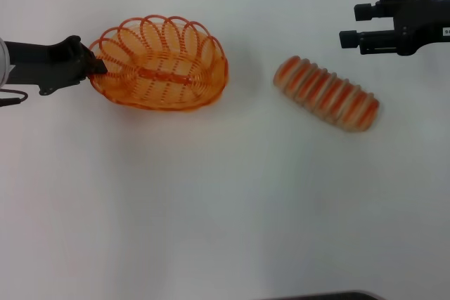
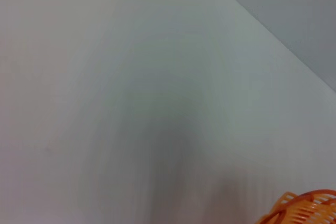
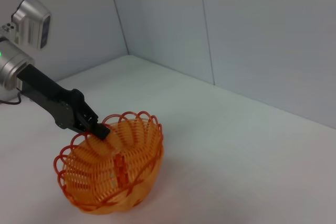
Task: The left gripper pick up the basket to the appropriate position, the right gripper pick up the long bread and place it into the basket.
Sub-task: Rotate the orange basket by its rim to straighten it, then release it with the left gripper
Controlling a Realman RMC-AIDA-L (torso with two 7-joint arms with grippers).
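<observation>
The orange wire basket [image 1: 163, 64] sits at the left of the white table, and a bit of its rim shows in the left wrist view [image 2: 307, 209]. My left gripper [image 1: 98, 68] is shut on the basket's left rim. The right wrist view shows the left gripper [image 3: 98, 129] pinching the rim of the basket [image 3: 113, 179], which looks slightly tilted. The long bread [image 1: 327, 93], tan with orange-red stripes, lies slantwise on the table at the right. My right gripper [image 1: 354, 24] is open and empty, hovering beyond the bread's right end, apart from it.
The white table [image 1: 225, 209] stretches wide in front of the basket and bread. Grey wall panels [image 3: 252, 30] stand behind the table. A dark edge [image 1: 330, 296] shows at the bottom of the head view.
</observation>
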